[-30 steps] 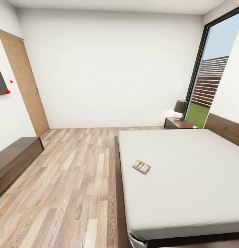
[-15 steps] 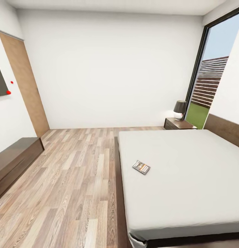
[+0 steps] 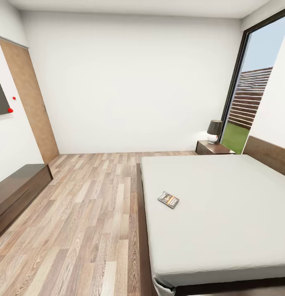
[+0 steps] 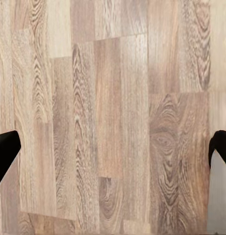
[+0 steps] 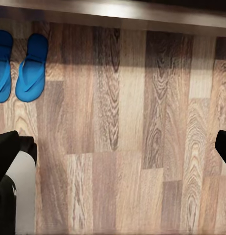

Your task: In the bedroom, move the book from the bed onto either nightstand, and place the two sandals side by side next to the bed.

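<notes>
1. The small thin greyish paperback book (image 3: 168, 199), orange-banded, lies flat on the light-grey mattress of the low dark-framed bed (image 3: 224, 213).
2. Two flat bright-blue sandals (image 5: 20, 66) sit side by side on the wood-plank floor (image 5: 127, 137).
3. Both the left tool (image 4: 113, 152) and the right tool (image 5: 118, 152) hang spread wide, holding nothing.

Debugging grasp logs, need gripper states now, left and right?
Left gripper: open, empty, above bare floor.
Right gripper: open, empty; blue sandals lie on the floor ahead.
</notes>
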Motion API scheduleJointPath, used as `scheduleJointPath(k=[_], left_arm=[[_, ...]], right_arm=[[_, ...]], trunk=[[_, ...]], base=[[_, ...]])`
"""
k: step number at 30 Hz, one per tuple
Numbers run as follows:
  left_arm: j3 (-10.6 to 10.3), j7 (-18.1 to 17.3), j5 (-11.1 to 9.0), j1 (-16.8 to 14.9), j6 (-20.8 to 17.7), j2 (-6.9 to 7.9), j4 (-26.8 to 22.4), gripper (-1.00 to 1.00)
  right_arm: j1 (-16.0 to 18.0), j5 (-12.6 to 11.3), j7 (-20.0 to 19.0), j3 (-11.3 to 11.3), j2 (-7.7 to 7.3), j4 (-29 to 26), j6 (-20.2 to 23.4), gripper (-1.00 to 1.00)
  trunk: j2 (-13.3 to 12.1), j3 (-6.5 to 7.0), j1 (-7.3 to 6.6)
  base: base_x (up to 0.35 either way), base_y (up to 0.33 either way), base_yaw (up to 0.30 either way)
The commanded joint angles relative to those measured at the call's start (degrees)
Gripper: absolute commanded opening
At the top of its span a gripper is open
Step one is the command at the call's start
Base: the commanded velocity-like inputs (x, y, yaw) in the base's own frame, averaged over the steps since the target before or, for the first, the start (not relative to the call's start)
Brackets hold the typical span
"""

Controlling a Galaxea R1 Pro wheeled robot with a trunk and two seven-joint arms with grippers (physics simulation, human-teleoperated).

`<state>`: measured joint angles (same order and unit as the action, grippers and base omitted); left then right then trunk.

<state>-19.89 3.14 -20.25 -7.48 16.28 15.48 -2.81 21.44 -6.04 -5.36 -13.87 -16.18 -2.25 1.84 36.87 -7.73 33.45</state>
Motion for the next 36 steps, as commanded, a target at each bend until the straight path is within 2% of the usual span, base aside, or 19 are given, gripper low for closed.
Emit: scheduleJointPath(k=[1,4,9,19,36], left_arm=[[-0.4,0.2,-0.3,0.0,0.1,-0.01,0.0,1.00],[-0.4,0.0,-0.3,0.1,0.4,-1.53,0.0,1.00],[-0.5,0.2,-0.2,0.2,0.6,-2.55,0.0,1.00],[-0.5,1.6,-0.1,0.3,0.7,-3.07,0.1,1.00],[-0.7,2.3,0.0,0.7,0.7,-3.25,0.1,1.00]], right_arm=[[0.0,-0.6,-0.2,-0.5,-0.03,-0.1,0.2,1.00],[0.0,-0.9,-0.2,-0.4,0.21,0.6,0.1,1.00],[0.0,-1.2,-0.2,-0.4,0.50,1.0,0.0,1.00],[0.0,-0.9,-0.2,-0.4,0.81,1.3,0.0,1.00],[-0.1,-0.6,-0.2,-0.4,0.93,1.4,0.0,1.00]], trunk=[[0.1,-0.09,0.01],[0.1,-0.09,0.01],[0.1,-0.09,0.01],[0.1,-0.09,0.01],[0.1,-0.09,0.01]], base=[[0.000,0.000,0.000],[0.000,0.000,0.000],[-0.016,0.001,0.000],[-0.138,0.055,0.050],[-0.066,0.024,0.161]])
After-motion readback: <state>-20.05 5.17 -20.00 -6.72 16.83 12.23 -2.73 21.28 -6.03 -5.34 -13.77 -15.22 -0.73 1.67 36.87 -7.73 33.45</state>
